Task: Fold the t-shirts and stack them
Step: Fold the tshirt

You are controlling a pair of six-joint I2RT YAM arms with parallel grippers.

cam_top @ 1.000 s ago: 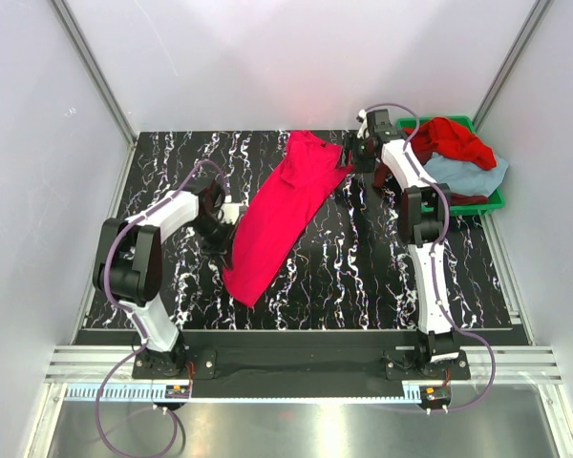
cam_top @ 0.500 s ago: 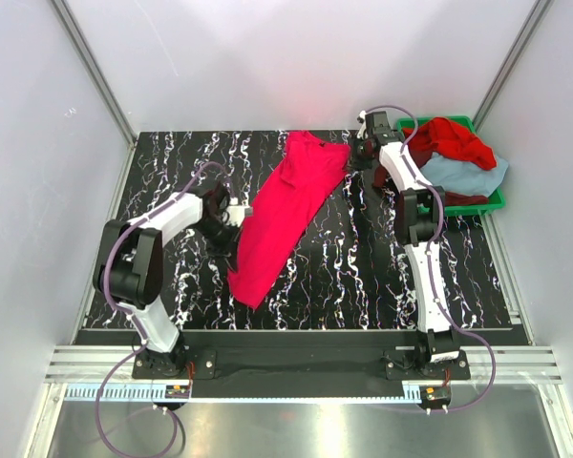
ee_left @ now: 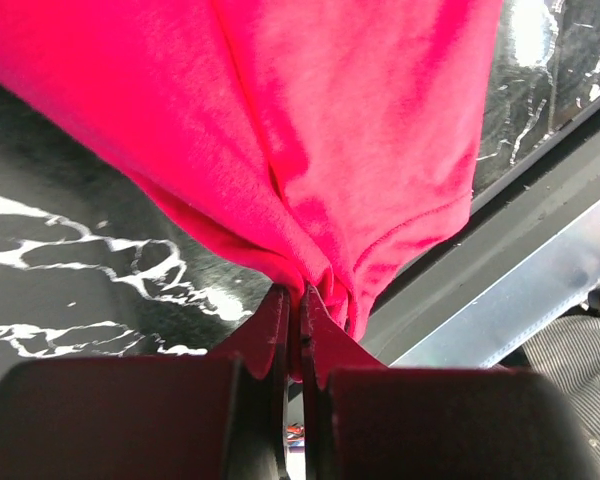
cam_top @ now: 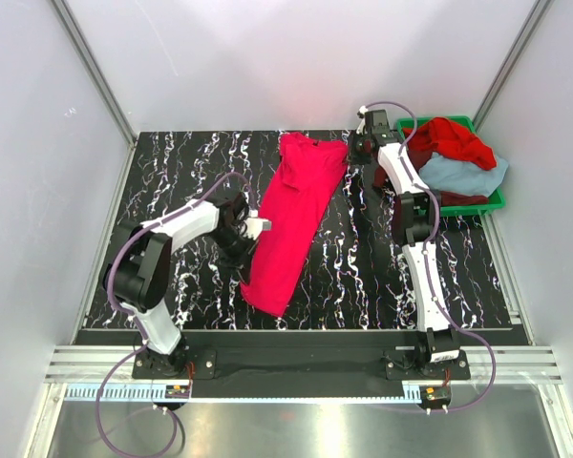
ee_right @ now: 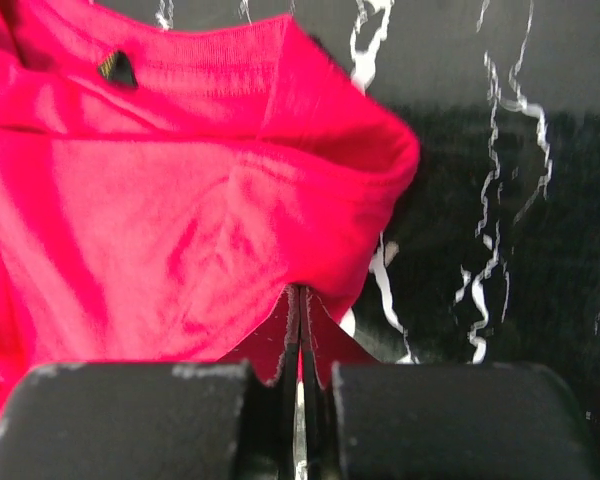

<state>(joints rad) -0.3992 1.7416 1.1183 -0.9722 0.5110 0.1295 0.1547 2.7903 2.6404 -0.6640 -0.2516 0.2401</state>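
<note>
The crimson-pink t-shirt (cam_top: 294,219) is soft matt cloth with a stitched hem. The table (cam_top: 162,181) has a glossy black surface with white veins. The green bin (cam_top: 495,200) looks like smooth plastic

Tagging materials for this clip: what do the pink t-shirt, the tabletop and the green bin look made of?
Pink t-shirt: soft matte knit cloth, probably cotton; it drapes and puckers, and has a ribbed collar. Tabletop: hard, black with white veins, a marble look, perhaps laminate. Green bin: rigid and smooth, seemingly plastic.
</note>
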